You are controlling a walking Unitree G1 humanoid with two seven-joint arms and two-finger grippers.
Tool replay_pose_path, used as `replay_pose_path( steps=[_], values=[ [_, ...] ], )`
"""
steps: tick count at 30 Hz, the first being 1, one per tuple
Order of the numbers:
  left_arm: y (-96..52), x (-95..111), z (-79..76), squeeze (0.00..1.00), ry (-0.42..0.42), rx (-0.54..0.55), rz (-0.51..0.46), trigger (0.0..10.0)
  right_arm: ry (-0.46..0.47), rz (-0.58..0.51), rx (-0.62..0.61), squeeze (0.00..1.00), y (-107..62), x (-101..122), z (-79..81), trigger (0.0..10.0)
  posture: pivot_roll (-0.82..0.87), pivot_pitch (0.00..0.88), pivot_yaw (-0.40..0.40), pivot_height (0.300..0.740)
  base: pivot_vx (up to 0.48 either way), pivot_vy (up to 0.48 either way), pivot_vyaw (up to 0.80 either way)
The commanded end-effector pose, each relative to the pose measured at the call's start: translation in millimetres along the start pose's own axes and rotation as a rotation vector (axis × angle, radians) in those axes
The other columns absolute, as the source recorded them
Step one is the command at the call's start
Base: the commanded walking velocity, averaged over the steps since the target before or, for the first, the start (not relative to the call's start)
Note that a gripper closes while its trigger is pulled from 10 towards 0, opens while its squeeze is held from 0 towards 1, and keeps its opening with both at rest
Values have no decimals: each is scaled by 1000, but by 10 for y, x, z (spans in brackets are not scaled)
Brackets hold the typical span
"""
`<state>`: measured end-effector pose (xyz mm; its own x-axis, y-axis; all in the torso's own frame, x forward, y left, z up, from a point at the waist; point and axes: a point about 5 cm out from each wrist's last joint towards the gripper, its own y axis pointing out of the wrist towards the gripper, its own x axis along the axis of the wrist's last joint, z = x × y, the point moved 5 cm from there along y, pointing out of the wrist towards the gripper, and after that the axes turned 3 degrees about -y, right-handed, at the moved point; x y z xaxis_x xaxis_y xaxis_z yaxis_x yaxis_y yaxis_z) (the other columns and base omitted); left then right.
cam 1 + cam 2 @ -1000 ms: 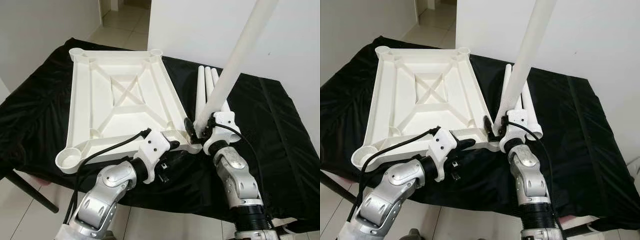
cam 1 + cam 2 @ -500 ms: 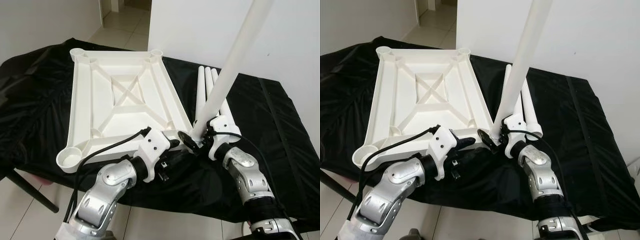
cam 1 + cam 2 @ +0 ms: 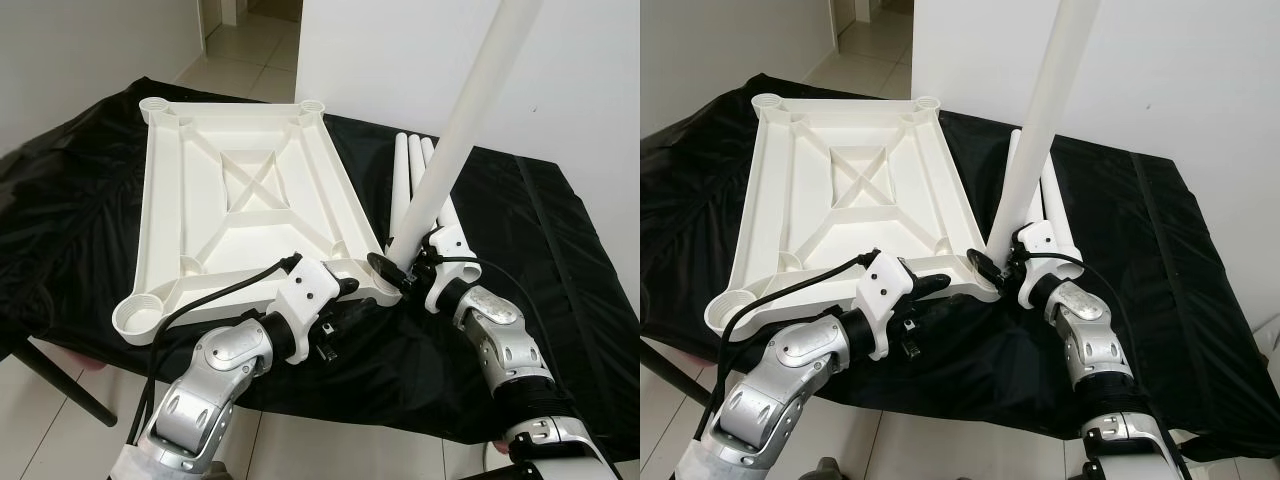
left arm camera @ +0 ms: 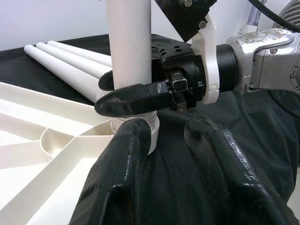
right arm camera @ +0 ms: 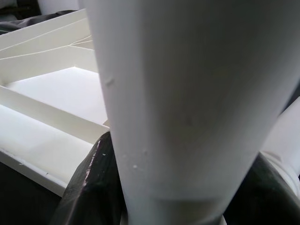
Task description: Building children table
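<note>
Right gripper [image 3: 400,268] pinches the leg [image 3: 462,125] near its base, holding it tilted over the near right corner socket of the upside-down top [image 3: 240,200]. Left gripper [image 3: 345,290], fingers spread, hovers just short of that corner. Three legs [image 3: 412,170] lie on the black cloth [image 3: 540,260] beside the top.

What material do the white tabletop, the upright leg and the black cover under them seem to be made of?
The tabletop looks like moulded plastic, matte white: thin ribs and round corner sockets cast in one piece. The upright leg, gripped by the right gripper, looks like a smooth plastic tube of the same white. The black cover is probably thin fabric; it creases and shines faintly.
</note>
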<state>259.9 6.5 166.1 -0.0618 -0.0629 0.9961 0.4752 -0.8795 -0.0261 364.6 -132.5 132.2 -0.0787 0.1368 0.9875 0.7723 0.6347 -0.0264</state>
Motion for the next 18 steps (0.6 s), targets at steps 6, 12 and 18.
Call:
replay_pose_path(
  steps=[6,12,18],
  values=[
    [8,-23,30,0,-18,52,6,10000,-60,111,-93,0,10,-210,-22,10000,146,55,-105,740,0,0,0],
    [18,-31,16,0,-25,46,5,10000,-2,116,-315,0,16,-186,-105,10000,135,57,-102,740,0,0,0],
    [21,-32,20,0,-24,41,6,10000,17,132,-552,0,-76,-147,-124,10000,131,58,-99,740,0,0,0]
  ],
)
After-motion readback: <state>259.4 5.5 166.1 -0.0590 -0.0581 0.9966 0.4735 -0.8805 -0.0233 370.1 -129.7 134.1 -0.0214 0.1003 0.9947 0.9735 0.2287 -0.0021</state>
